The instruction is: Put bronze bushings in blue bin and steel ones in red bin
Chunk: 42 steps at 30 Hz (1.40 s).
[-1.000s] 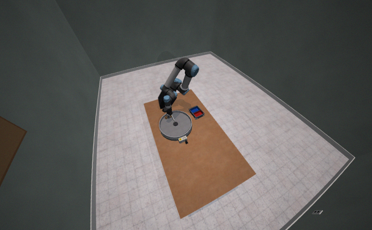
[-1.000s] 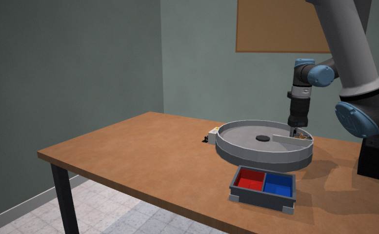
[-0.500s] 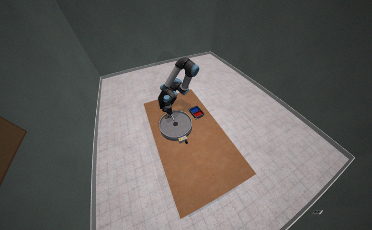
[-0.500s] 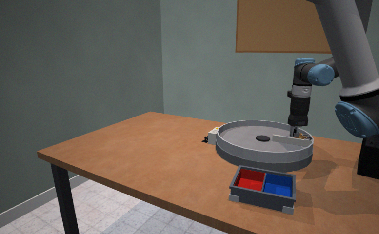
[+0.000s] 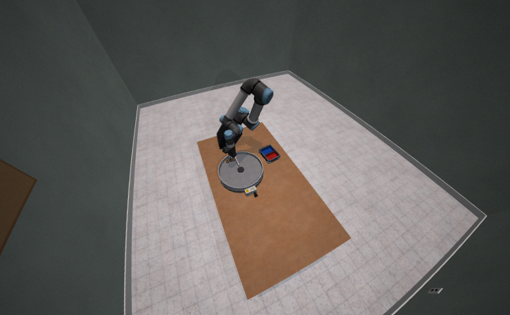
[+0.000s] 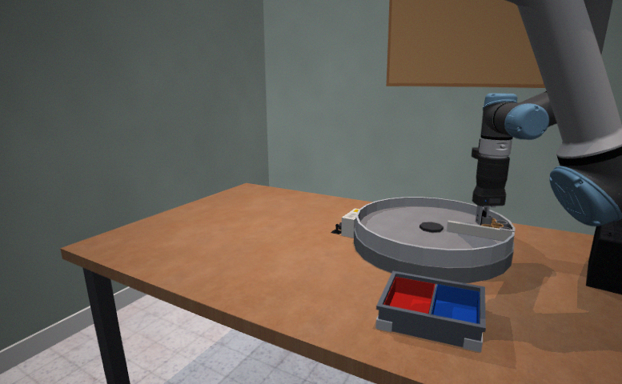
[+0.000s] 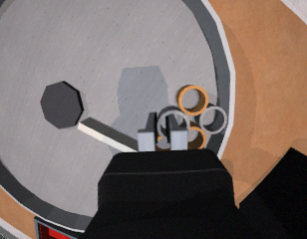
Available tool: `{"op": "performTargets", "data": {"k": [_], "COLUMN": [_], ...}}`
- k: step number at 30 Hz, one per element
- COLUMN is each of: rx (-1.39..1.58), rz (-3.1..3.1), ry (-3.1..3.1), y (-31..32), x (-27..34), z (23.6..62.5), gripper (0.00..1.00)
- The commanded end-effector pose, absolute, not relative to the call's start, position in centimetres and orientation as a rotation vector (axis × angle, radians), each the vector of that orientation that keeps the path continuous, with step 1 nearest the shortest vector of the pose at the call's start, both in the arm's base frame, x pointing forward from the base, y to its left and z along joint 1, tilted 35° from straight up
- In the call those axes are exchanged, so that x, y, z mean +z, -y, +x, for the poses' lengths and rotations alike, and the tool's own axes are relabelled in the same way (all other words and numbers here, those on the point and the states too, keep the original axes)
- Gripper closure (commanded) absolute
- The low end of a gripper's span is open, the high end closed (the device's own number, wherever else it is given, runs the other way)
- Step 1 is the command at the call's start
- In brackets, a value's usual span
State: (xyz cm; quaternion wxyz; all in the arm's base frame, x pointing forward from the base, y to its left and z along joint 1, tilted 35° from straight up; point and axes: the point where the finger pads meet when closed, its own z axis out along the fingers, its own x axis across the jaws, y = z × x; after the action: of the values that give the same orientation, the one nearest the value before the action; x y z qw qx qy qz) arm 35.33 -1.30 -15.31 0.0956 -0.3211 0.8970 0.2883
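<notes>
Pincer (image 5: 232, 157) (image 6: 483, 222) (image 7: 160, 121) closed on a steel bushing (image 7: 174, 112), low over the turntable (image 5: 241, 181) (image 6: 433, 258) (image 7: 109, 45) — exact grip on the ring partly hidden. One bronze bushing (image 7: 193, 87) and another steel bushing (image 7: 225, 119) sit near the rim; a second bronze bushing (image 7: 204, 137) shows partly behind the pincer. Blue bin (image 5: 266, 149) (image 6: 456, 309) and red bin (image 5: 272, 155) (image 6: 411, 297) (image 7: 51, 233) share one tray on the counter (image 5: 285, 233) (image 6: 238, 262) — just beside the turntable.

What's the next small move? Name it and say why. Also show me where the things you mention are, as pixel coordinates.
Probably a slight straight lift, then a look: the gripper (image 5: 231, 157) (image 6: 483, 220) (image 7: 160, 121) is down at a steel bushing (image 7: 175, 112), its grip unclear, with bronze bushings (image 5: 227, 161) (image 6: 495, 224) (image 7: 193, 87) crowded close.
</notes>
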Motion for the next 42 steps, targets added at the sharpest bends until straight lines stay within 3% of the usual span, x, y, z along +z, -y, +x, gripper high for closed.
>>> {"op": "performTargets", "data": {"k": [1,42], "rx": [0.853,0.853], "rz": [-0.951,-0.951], "ry": [-2.658,-2.658], "y": [1.35,2.05], "x": [-15.28,-14.31], "z": [35.36,35.38], "gripper": [1.00,1.00]}}
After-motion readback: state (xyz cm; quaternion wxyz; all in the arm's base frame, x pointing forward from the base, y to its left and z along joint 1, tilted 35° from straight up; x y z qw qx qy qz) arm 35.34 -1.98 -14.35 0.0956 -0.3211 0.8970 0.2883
